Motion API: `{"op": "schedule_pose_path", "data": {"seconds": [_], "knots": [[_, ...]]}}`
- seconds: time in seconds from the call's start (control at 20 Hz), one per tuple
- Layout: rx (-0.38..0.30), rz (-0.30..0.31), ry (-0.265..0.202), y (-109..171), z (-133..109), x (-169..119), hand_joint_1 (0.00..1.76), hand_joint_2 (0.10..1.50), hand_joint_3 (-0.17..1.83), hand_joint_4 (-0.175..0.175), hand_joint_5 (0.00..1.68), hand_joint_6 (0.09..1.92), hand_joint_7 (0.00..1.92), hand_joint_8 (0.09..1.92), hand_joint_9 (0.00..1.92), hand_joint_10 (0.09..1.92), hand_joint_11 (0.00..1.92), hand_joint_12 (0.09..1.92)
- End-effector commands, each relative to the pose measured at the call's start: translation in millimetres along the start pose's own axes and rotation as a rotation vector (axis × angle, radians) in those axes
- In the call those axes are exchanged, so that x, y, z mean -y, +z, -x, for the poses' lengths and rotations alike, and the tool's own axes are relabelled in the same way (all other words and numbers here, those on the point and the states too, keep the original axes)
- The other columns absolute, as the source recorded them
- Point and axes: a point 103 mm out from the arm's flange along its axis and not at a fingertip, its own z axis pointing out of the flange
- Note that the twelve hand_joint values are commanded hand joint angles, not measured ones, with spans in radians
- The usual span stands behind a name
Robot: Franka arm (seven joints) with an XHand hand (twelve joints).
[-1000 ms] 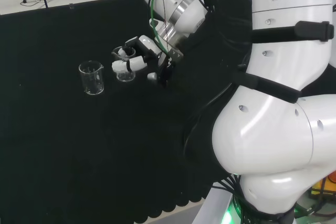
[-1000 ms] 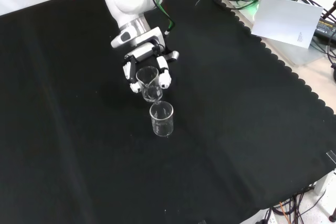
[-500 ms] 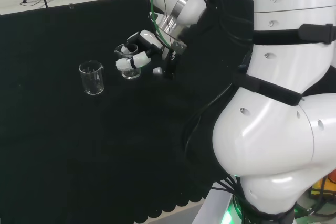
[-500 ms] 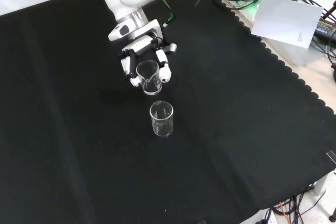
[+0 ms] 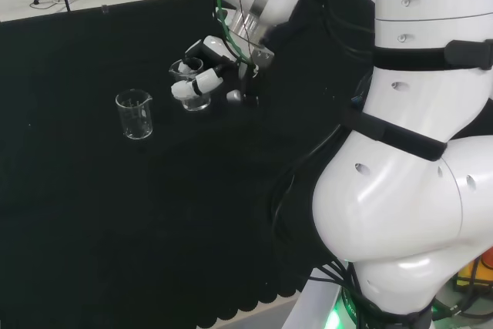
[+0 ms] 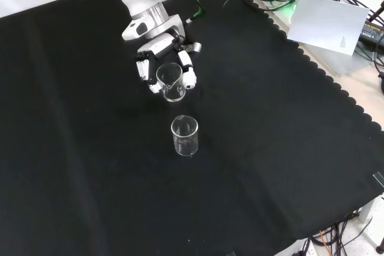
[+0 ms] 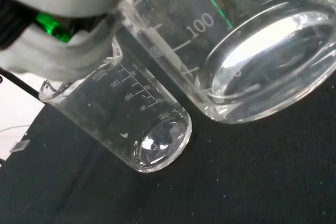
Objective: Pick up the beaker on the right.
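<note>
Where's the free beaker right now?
In the head view, the free beaker stands on the black cloth, left of the hand and the held beaker.

head view overlooks from behind, front view opposite, sharing the cloth (image 6: pixel 270 148); wrist close.

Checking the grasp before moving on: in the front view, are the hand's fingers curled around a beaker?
Yes, the hand has its fingers curled around the upper beaker, while the other beaker stands apart below it.
</note>
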Motion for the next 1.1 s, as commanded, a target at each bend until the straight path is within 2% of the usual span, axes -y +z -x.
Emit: {"op": "schedule_pose_path", "data": {"seconds": [0.05,0.75,0.9,1.1], "knots": [[0.035,-0.028,0.001,-7.5,-4.0,4.9,1.16,0.6,0.92,-0.07,1.12,1.06,1.39,1.12,1.43,1.02,1.23,0.85],[0.134,-0.091,-0.012,-20.6,-21.5,11.1,1.15,0.59,0.94,-0.061,1.12,1.08,1.39,1.15,1.43,1.03,1.23,0.87],[0.145,-0.108,-0.013,-21.3,-24.2,11.0,1.15,0.59,0.94,-0.04,1.12,1.09,1.39,1.14,1.43,1.03,1.24,0.87],[0.172,-0.123,-0.013,-16.3,-34.1,6.2,1.14,0.59,0.93,-0.031,1.12,1.08,1.39,1.14,1.44,1.02,1.25,0.86]]}}
